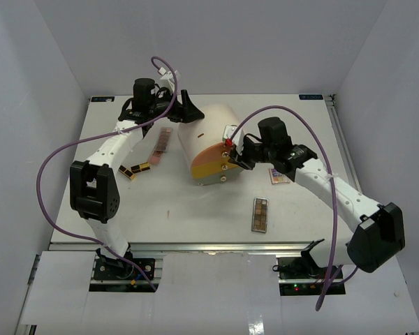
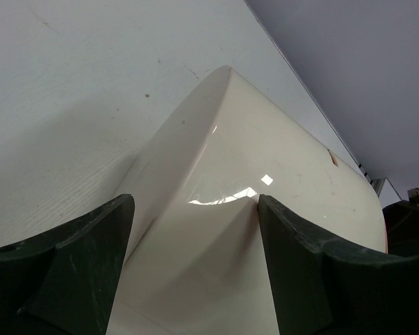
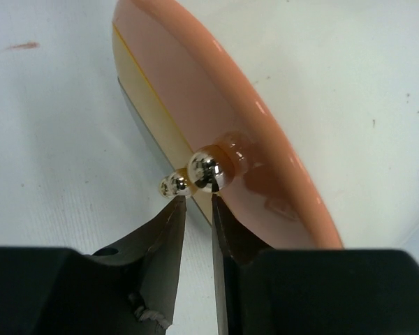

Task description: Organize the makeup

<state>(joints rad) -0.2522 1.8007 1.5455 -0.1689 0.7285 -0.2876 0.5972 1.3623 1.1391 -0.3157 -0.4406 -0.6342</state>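
With the makeup [image 1: 260, 214] lying loose on the desk [image 1: 195, 220] around the upright drawer cabinet, the left jaws stand wide astride its far end and the right jaws, barely parted and empty, sit just short of the silver knob [image 3: 209, 169] of the pink drawer [image 3: 195, 91], so opening it seems in hand: pinch, then pull straight.

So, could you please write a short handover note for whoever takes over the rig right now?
Left claw: spread wide astride the far rim of the cream drawer cabinet, which stands upright; contact unclear.
Right claw: barely parted, empty, tips at the pink drawer's knob.
Makeup: brown palette, pink palette, long palette and gold-and-black bars all lie loose on the table.
Done: nothing visibly stowed; drawers look shut.
To do: open a drawer, put everything away.
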